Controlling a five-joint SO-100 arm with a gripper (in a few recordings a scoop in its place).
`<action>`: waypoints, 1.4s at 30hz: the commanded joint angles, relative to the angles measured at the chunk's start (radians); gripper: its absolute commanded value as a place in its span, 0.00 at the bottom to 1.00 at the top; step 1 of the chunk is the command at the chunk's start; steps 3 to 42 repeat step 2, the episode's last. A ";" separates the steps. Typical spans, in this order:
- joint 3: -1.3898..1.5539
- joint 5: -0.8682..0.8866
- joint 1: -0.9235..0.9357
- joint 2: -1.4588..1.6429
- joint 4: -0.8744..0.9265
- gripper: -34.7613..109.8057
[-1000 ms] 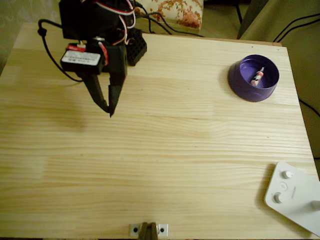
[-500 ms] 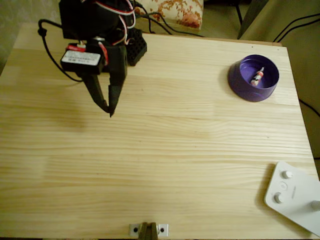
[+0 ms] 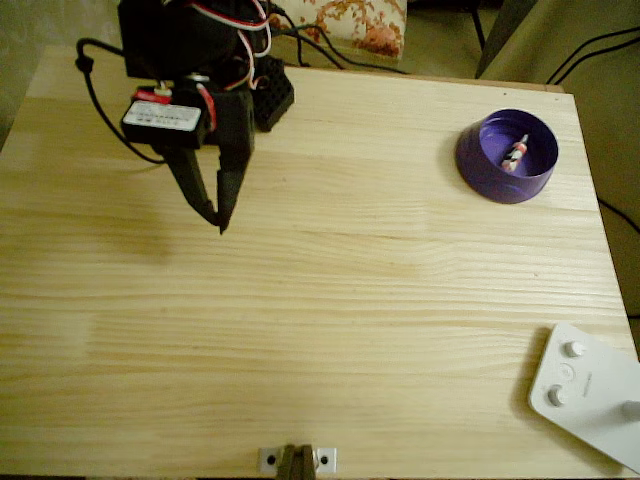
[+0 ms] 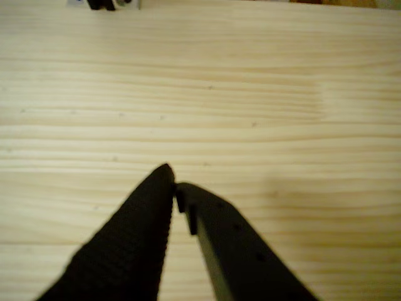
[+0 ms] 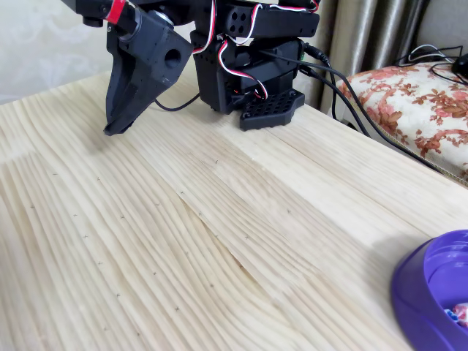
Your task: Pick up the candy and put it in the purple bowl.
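Note:
The purple bowl (image 3: 507,155) stands near the table's far right in the overhead view, and its rim (image 5: 431,292) shows at the lower right of the fixed view. The small white and orange-red candy (image 3: 516,152) lies inside the bowl; a sliver of it (image 5: 458,313) peeks over the rim in the fixed view. My black gripper (image 3: 217,222) hangs over bare wood at the far left, well away from the bowl. Its fingers meet at the tips (image 4: 172,183) with nothing between them, and it (image 5: 110,131) points down at the table.
The arm's black base (image 5: 248,66) and its cables sit at the table's back edge. A white device with round knobs (image 3: 585,395) lies at the near right corner. A small metal bracket (image 3: 296,460) sits at the near edge. A floral cushion (image 5: 409,88) lies beyond the table.

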 commanded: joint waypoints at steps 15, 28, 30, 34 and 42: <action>-0.018 0.008 -0.008 0.072 0.017 0.24; -0.018 0.008 -0.008 0.072 0.017 0.24; -0.018 0.008 -0.008 0.072 0.017 0.24; -0.018 0.008 -0.008 0.072 0.017 0.24; -0.018 0.008 -0.008 0.072 0.017 0.24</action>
